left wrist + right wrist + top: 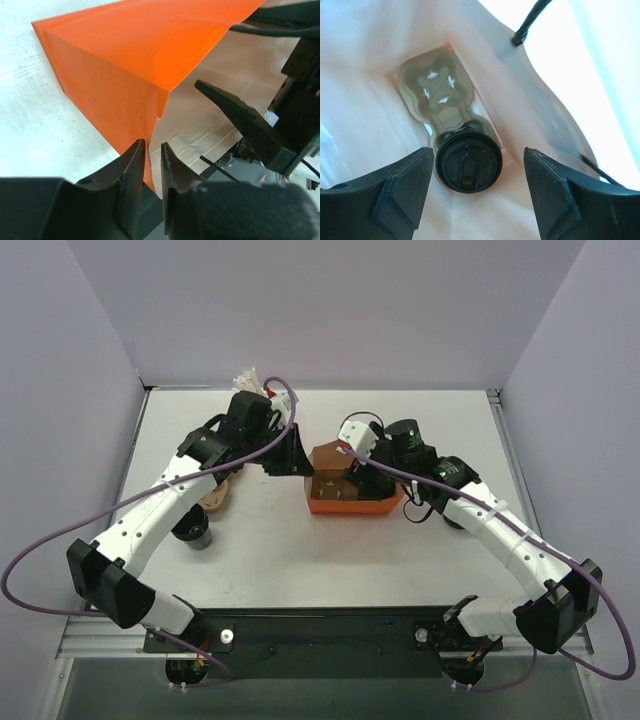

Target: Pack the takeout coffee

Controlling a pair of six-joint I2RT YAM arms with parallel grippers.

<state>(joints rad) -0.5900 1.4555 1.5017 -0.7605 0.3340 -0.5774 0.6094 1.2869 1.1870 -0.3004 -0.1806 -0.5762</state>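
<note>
An orange paper bag (340, 502) stands open at the table's middle. In the right wrist view, one takeout coffee cup (468, 167) with a round black lid sits in a pulp carrier (436, 90) at the bag's bottom. My right gripper (477, 155) hangs open inside the bag, a finger on each side of the cup and above it, touching nothing. A second dark cup (197, 533) stands on the table beside my left arm. My left gripper (154, 150) is at the bag's left rim (159, 107), its fingers slightly apart with the paper edge in the gap.
A red cup of white sticks (262, 389) stands at the back, partly hidden behind my left wrist. A tan object (217, 496) lies half under the left arm. Grey walls close in the table on the left, right and back.
</note>
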